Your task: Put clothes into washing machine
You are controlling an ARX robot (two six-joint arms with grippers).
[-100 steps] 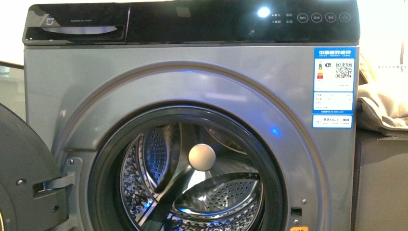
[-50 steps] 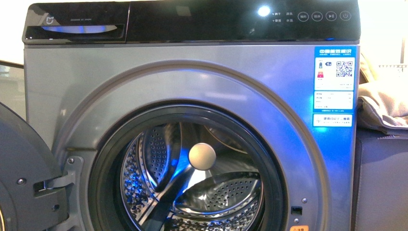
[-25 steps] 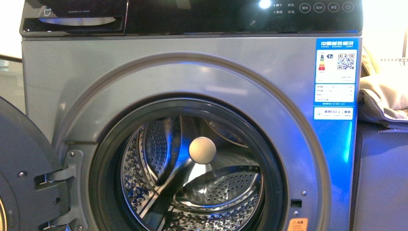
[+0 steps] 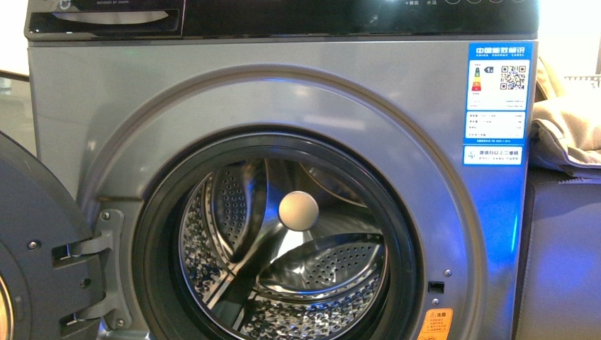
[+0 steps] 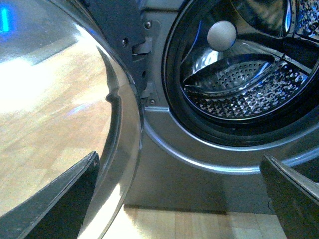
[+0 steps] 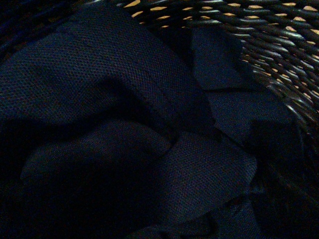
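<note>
In the wicker basket (image 6: 239, 25): clothes (image 6: 124, 99) bunched up, not picked yet. Right claw isn't visible, so can't tell its state. Left claw (image 5: 179, 164) spread wide, empty, facing the washing machine (image 4: 283, 92). Door (image 4: 42, 248) open, drum (image 4: 319, 283) empty. Left to do, I'd say: grab, carry, load.

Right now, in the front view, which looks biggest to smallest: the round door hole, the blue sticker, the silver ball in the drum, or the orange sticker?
1. round door hole
2. blue sticker
3. silver ball and orange sticker look alike; the sticker runs off the picture's bottom edge, so I won't rank them.
</note>
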